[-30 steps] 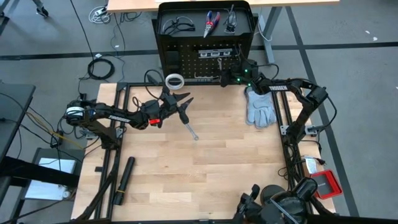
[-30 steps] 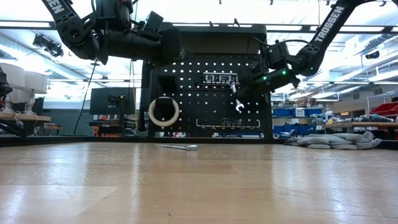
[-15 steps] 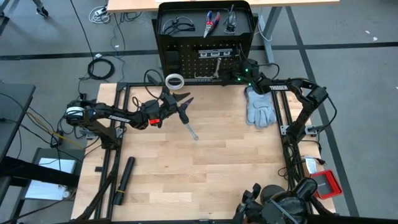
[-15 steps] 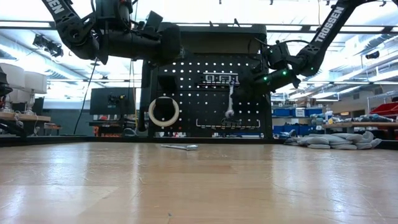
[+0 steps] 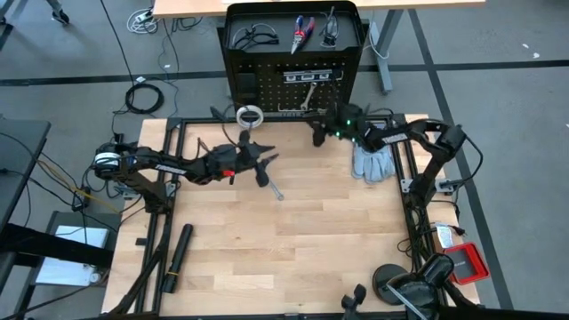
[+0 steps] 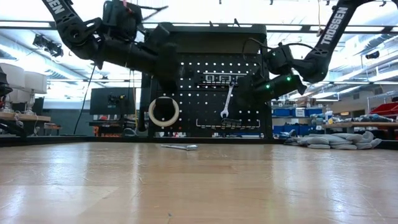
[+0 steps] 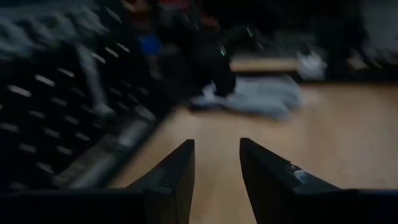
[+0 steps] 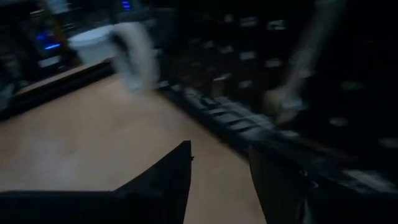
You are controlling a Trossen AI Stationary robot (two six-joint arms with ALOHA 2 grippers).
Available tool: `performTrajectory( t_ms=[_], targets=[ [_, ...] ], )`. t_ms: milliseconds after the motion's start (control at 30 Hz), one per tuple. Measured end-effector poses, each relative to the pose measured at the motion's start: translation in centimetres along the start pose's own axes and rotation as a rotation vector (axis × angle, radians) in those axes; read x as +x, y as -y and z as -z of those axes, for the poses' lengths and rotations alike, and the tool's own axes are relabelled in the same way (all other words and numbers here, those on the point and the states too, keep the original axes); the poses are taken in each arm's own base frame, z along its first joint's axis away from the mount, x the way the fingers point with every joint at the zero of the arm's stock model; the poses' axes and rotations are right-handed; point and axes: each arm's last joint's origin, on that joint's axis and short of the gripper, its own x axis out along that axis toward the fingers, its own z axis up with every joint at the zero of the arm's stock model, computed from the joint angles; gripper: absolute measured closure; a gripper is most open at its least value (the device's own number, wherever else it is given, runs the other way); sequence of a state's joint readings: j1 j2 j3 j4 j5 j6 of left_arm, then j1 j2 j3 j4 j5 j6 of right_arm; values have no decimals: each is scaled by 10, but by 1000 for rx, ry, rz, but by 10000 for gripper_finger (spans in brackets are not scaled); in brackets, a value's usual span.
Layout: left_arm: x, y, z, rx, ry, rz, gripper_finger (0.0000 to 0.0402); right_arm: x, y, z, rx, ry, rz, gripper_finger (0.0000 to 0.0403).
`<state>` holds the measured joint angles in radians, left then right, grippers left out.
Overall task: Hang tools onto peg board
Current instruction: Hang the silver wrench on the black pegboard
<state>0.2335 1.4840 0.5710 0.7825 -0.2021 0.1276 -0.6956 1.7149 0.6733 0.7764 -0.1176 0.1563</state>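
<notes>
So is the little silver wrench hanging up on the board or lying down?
Hanging. In the low view the silver wrench dangles off the peg board, clear of the table, with no end effector touching it.

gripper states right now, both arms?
Left gripper: open, holding nothing, above the table near the peg board.
Right gripper: open, holding nothing; a wrench hangs on the board.

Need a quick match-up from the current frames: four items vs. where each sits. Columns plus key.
Items:
1. white tape ring
2. hung wrench
3. loose wrench
4. grey gloves

Places:
A. lying on the table in front of the peg board
B. at the table's right edge
C. on the board's face, right of centre
D. on the board's face, lower left

Pairs: 1-D, 2-C, 3-A, 4-B
</notes>
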Motion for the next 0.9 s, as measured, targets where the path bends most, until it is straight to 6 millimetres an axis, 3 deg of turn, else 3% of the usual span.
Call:
performTrajectory(
  t_ms=[367, 600, 733, 900],
  targets=[
    [4, 8, 17, 199, -399, 394, 269, -6, -81, 25, -199, -50, -228, 237],
    [2, 19, 18, 188, -433, 516, 269, -9, -98, 30, -201, -62, -281, 237],
    [4, 35, 30, 198, -472, 559, 269, -12, -110, 37, -239, -117, -335, 237],
    [13, 54, 40, 240, -443, 449, 269, -16, -120, 48, -290, -188, -328, 237]
  ],
)
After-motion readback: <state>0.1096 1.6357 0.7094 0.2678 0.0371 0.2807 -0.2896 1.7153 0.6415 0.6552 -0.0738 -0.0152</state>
